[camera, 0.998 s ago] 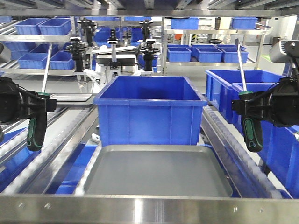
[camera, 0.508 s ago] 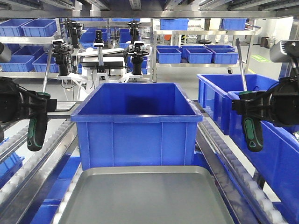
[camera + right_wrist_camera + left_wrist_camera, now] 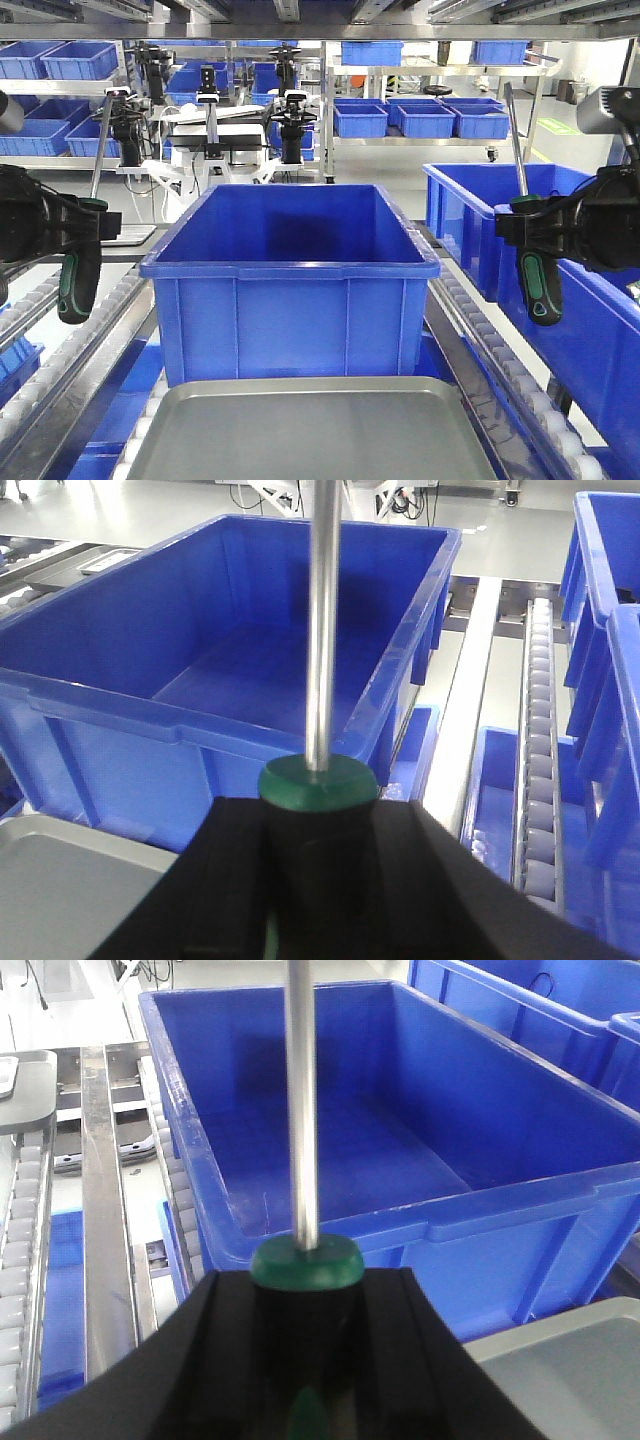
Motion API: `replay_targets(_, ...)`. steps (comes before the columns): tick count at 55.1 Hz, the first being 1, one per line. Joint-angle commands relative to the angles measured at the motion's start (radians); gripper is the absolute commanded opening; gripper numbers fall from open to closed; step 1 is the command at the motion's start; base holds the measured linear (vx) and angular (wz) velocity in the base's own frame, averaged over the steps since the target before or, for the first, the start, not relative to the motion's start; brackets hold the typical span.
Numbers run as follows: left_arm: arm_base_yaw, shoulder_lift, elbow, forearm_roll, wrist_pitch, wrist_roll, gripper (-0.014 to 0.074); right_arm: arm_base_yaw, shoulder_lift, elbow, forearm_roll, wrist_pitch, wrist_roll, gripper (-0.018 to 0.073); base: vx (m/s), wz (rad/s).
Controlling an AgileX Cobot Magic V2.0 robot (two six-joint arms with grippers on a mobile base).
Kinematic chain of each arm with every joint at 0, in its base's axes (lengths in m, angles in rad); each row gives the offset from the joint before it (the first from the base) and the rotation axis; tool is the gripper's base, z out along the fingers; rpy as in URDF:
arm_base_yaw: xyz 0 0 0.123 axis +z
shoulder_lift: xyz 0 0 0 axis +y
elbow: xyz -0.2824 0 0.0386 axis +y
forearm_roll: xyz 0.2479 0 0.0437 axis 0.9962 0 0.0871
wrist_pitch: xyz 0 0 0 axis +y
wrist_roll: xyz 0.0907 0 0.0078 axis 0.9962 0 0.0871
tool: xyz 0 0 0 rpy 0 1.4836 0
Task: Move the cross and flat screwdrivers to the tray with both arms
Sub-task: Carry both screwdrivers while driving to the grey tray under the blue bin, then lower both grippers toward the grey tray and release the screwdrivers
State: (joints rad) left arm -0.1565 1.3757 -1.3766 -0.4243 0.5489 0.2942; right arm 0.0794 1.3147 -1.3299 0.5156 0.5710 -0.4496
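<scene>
My left gripper [image 3: 78, 232] is shut on a screwdriver [image 3: 77, 282] with a green and black handle, held upright at the far left, its steel shaft pointing up. The left wrist view shows the handle [image 3: 305, 1265] clamped between the black jaws. My right gripper [image 3: 528, 232] is shut on the other screwdriver [image 3: 538, 285], upright at the far right; it also shows in the right wrist view [image 3: 318, 785]. The grey metal tray [image 3: 300, 430] lies low in the middle, on the rollers between both grippers. Which screwdriver is cross and which flat cannot be told.
A deep blue bin [image 3: 290, 265] stands just behind the tray on the conveyor. More blue bins [image 3: 560, 260] line the right side under my right gripper. Roller rails [image 3: 80, 350] run on both sides. Shelves of bins and other robots stand at the back.
The view has advanced: the blue bin and the tray have come closer and lower in the picture. Both grippers keep the same hold on their screwdrivers.
</scene>
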Motion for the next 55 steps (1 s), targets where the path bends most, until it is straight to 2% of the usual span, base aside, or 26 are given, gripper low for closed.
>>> replay_targets(1,-0.004,-0.036,-0.028,-0.027,-0.081,-0.003,0.0003,-0.003,-0.034,-0.036,0.021,-0.075,-0.01,-0.0008,0.01,-0.01)
replay_targets(14,-0.004,-0.036,-0.028,-0.027,-0.092,-0.003,0.0003,-0.003,-0.034,-0.036,0.022,-0.075,-0.004,-0.0008,0.0,0.0)
replay_targets(20,-0.004,-0.036,-0.028,-0.038,-0.075,-0.004,0.0003,-0.002,-0.032,-0.036,0.052,-0.072,0.014,-0.0008,0.0,0.0)
replay_targets(24,-0.007,-0.03,-0.028,-0.091,-0.039,-0.004,0.0003,0.001,-0.018,-0.036,0.089,-0.021,0.012,-0.0008,0.0,0.0)
replay_targets(30,-0.027,0.001,-0.025,-0.234,0.069,-0.004,0.0003,0.011,0.04,-0.036,0.149,0.096,0.012,-0.0008,0.0,0.0)
replay_targets(34,-0.053,0.038,-0.025,-0.292,0.143,-0.003,0.0003,0.045,0.083,-0.036,0.156,0.157,0.023,-0.0008,0.0,0.0)
replay_targets(43,-0.117,0.146,-0.025,-0.296,0.339,-0.004,0.0003,0.177,0.177,-0.036,0.127,0.213,0.113,-0.0008,0.0,0.0)
replay_targets(49,-0.137,0.2,-0.025,-0.298,0.391,-0.004,0.0003,0.241,0.232,-0.036,0.1,0.232,0.202,-0.0008,0.0,0.0)
replay_targets(55,-0.145,0.238,-0.025,-0.298,0.403,-0.012,0.0005,0.268,0.278,-0.036,0.095,0.257,0.234,-0.0003,0.0,0.0)
